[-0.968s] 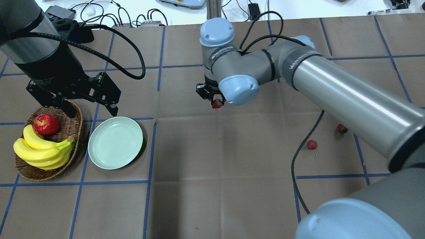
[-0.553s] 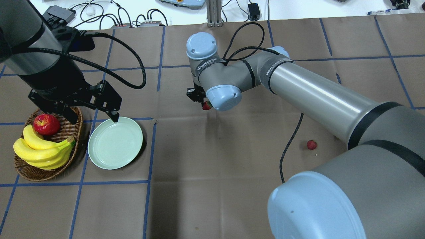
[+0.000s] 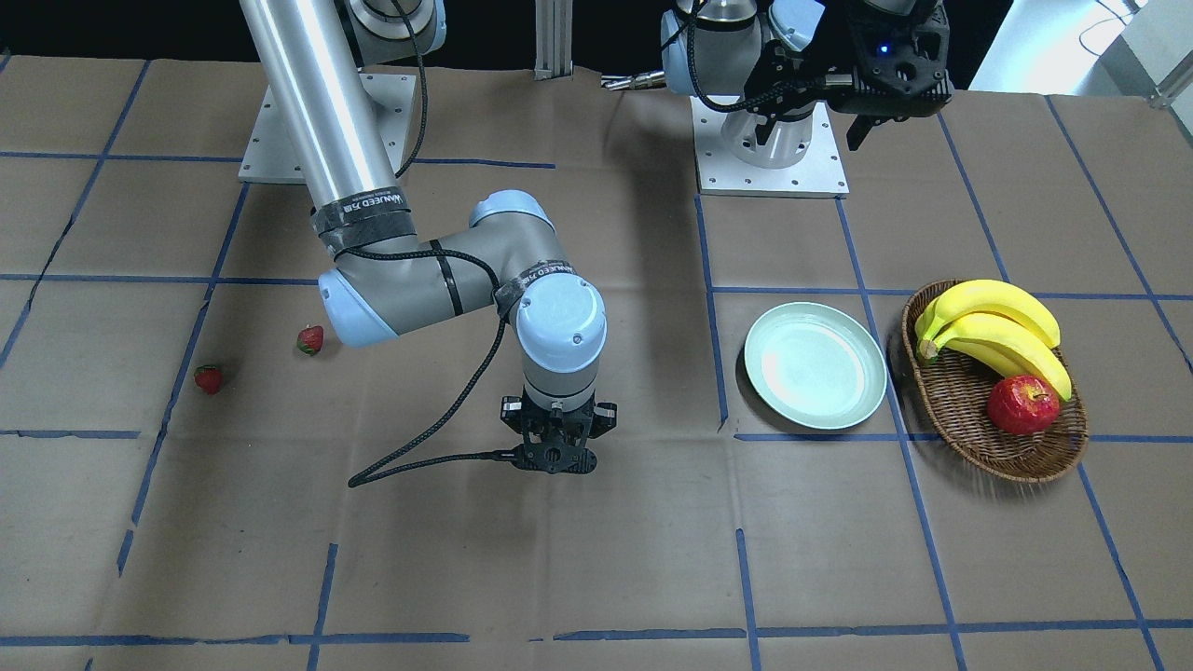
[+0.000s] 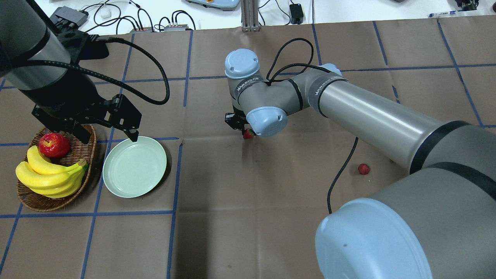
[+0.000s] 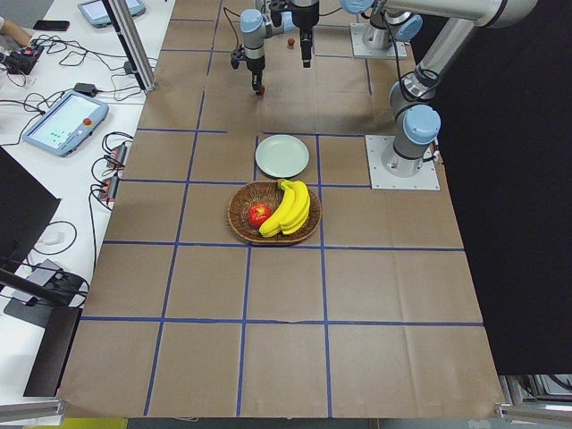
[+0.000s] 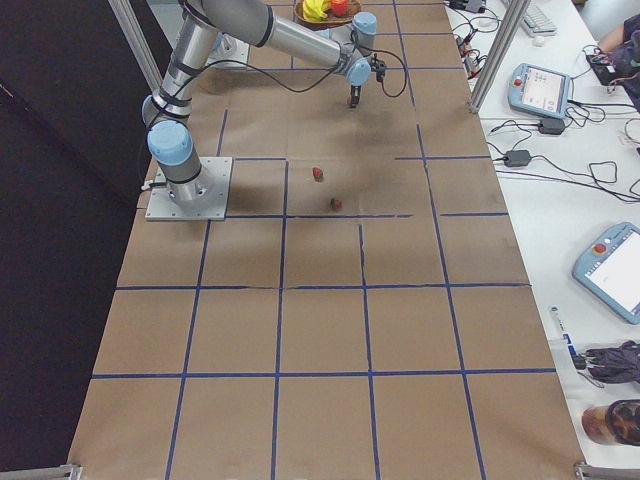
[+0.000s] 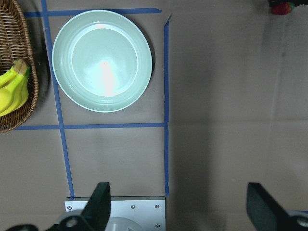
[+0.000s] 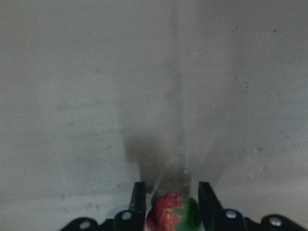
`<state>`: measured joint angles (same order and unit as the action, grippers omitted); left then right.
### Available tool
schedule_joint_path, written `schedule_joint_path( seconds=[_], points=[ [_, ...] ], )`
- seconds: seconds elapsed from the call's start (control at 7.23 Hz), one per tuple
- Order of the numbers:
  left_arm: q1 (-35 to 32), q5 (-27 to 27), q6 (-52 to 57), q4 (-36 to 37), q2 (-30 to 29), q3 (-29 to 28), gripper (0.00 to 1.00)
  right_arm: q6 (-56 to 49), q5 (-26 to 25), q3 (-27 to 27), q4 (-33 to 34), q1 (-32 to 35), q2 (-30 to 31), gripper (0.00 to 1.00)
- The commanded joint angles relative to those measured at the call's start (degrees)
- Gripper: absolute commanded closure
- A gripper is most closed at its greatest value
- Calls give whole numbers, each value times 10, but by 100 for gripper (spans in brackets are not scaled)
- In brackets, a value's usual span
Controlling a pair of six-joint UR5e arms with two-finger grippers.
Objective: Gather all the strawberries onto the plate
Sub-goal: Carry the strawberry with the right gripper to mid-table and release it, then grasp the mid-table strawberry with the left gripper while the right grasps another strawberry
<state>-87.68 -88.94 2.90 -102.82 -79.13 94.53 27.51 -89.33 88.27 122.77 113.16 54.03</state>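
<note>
From where I stand, the right gripper (image 8: pixel 171 186) has its jaws pinching one strawberry (image 8: pixel 172 212) by its sides. It holds the berry low over the table (image 4: pixel 248 217), well apart from the plate (image 4: pixel 134 166), on the side away from the wicker basket (image 4: pixel 83 149). The plate is bare. Farther from the plate, past the right arm, two more strawberries (image 3: pixel 310 339) (image 3: pixel 208 378) lie on the table. The left gripper (image 4: pixel 108 135) hangs high near the plate with its jaws spread wide and nothing between them.

I judge this to be the carry of the first berry. The next move calls for setting the berry down on the table right here and then opening. A berry dropped from a height could roll away.
</note>
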Motion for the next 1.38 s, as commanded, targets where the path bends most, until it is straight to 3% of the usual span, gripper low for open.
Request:
schedule_joint_path(
  seconds=[0.0,0.14,0.41,0.55,0.83,1.11,1.24],
  points=[
    [0,3,-3,3,1,27,0,0,1,-2,-1,-5,12,0],
    [0,3,-5,3,2,42,0,-1,1,-1,-16,-7,43,0],
    [-1,4,-7,16,-22,68,0,-58,-4,8,-123,-63,143,0],
    [-5,10,-14,73,-41,83,0,-109,-7,17,-172,-108,182,0],
    [-36,11,-19,196,-105,108,0,-228,-8,101,-171,-205,256,0],
    [-102,11,-67,337,-205,98,0,-315,-6,197,-169,-305,328,0],
    [-142,13,-93,390,-251,85,0,-352,-5,254,-119,-344,348,0]
  ],
)
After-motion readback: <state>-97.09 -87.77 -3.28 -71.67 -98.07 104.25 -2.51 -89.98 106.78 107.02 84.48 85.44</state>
